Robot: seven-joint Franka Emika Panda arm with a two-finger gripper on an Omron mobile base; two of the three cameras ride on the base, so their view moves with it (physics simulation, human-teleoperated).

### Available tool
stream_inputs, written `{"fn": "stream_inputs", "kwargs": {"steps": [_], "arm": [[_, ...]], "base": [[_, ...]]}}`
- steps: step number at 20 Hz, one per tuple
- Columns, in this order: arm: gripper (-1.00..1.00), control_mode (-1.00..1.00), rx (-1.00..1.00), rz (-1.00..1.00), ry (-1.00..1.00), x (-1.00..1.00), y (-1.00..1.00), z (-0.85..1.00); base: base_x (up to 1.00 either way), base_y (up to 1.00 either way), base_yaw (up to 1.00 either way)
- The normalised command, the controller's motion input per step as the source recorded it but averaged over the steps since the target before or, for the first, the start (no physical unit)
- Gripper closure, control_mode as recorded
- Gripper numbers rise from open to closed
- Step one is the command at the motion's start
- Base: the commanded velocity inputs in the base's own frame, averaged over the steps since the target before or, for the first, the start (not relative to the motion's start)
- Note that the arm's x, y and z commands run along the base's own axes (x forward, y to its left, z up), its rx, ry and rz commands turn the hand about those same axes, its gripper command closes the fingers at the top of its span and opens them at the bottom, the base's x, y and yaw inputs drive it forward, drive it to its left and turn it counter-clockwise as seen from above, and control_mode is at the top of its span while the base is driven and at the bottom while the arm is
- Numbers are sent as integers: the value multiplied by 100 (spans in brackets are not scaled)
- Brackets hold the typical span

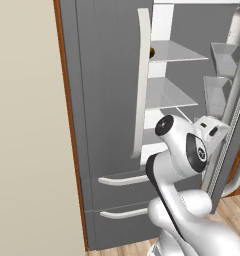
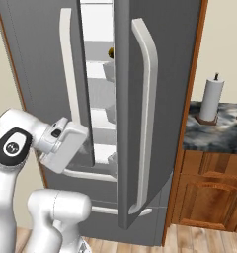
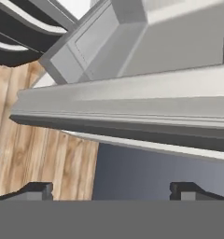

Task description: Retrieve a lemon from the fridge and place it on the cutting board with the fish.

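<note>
The grey fridge [image 1: 107,100] has its left door shut and its right door [image 2: 135,99] swung partly open, showing white shelves [image 1: 167,92]. On an upper shelf, just past the left door's white handle [image 1: 142,85], a small dull-yellow lemon [image 2: 110,52] peeks out, also as a dark-yellow spot [image 1: 152,51]. My hand [image 2: 66,143] hovers low in the gap between the doors, near the open door's inner edge [image 1: 212,127]. In the hand view my gripper [image 3: 112,191] is open with nothing between its fingertips [image 3: 37,190], facing the door's lower edge. The cutting board and fish are out of view.
Door bins [image 1: 222,57] line the open door's inside. Two drawers with white handles [image 1: 122,179] sit below. To the right, a marble counter [image 2: 214,131] over wooden cabinets carries a paper-towel roll [image 2: 211,99]. Wood floor [image 3: 44,154] lies below.
</note>
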Motion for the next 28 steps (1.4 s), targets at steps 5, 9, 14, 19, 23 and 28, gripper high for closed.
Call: {"fn": "stream_inputs", "kwargs": {"steps": [5, 9, 14, 19, 23, 28], "arm": [[-100, -100, 0, 16, 0, 37, -26, -29], [-100, -100, 0, 19, 0, 26, -23, -33], [-100, -100, 0, 18, 0, 22, -19, -42], [-100, -100, 0, 9, 0, 0, -28, -30], [-100, -100, 0, 4, 0, 0, -52, -12], [-100, -100, 0, 3, 0, 0, -54, -11]], "base": [[0, 0, 0], [0, 0, 0], [0, 0, 0], [0, 0, 0], [0, 0, 0], [0, 0, 0]]}}
